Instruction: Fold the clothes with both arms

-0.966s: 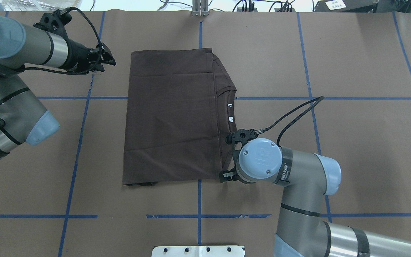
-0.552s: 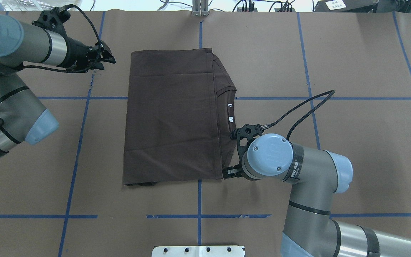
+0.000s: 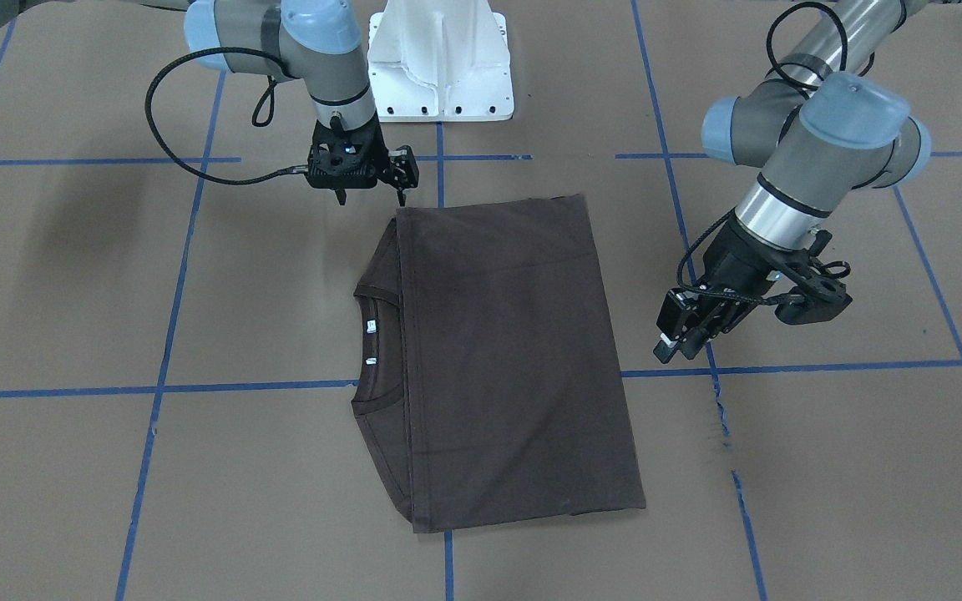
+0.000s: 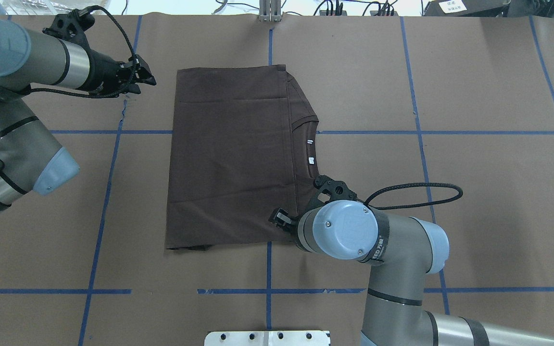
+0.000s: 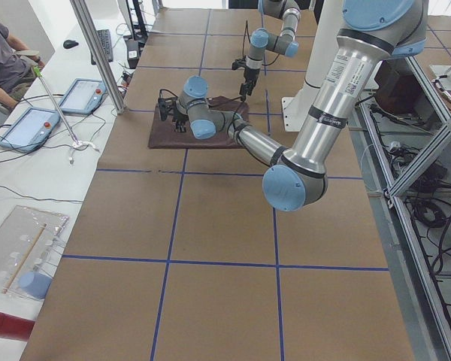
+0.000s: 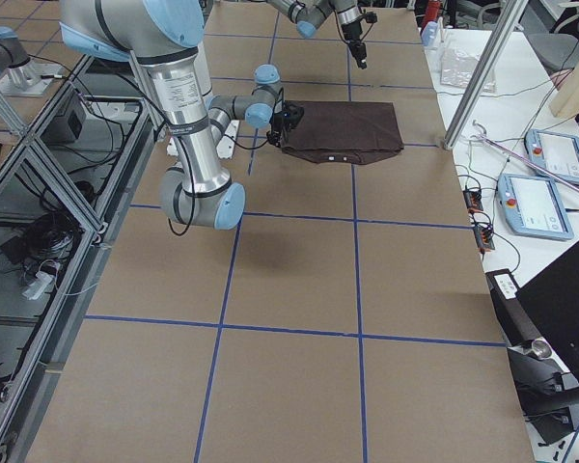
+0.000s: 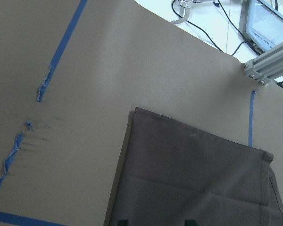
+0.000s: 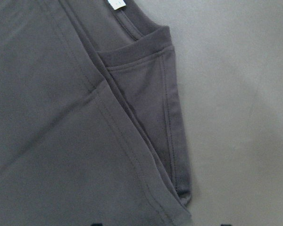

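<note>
The dark brown T-shirt (image 4: 231,158) lies folded flat in a rectangle at mid table, with its ribbed collar (image 4: 307,144) and white tags (image 4: 310,160) showing at its right edge. It also shows in the front view (image 3: 514,359). My right gripper (image 3: 370,200) is open and empty, pointing down just above the shirt's near corner on the collar side. Its wrist view shows that corner and the collar (image 8: 146,52) close below. My left gripper (image 4: 148,79) is open and empty, well above the table left of the shirt's far corner (image 7: 137,110).
The white pedestal base (image 3: 439,58) stands at the robot's edge of the table. Blue tape lines cross the brown paper cover, and one is torn near the left gripper (image 3: 719,409). An operator (image 5: 4,53) and tablets (image 5: 30,124) are beyond the table's far edge.
My right wrist has swung left and turned over the shirt's near right corner, and its cable now loops out to the right. The left arm has barely moved. The shirt is unchanged.
</note>
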### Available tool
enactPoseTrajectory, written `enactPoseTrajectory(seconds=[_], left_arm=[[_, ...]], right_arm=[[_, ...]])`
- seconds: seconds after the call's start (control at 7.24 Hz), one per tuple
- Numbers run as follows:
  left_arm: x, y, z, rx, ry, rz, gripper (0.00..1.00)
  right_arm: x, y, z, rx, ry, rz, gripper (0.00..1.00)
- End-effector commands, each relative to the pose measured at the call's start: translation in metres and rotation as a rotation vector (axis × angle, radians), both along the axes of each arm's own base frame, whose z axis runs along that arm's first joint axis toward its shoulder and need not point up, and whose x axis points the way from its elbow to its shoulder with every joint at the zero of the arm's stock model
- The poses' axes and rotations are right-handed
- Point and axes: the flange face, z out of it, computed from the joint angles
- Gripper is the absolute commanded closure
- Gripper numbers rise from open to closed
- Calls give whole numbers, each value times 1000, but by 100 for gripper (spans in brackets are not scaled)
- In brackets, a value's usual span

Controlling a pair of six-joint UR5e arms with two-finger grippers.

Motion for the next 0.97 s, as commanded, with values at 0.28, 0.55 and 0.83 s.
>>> enactPoseTrajectory(seconds=[0.28, 0.55, 0.83], left_arm=[[0, 0, -1, -10, 7, -7, 50], [-2, 3, -7, -17, 23, -14, 50], [-2, 3, -7, -18, 24, -15, 50]], right_arm=[[-19, -4, 20, -107, 14, 107, 25], [-21, -5, 19, -107, 14, 107, 25], [-19, -15, 24, -105, 25, 119, 27]])
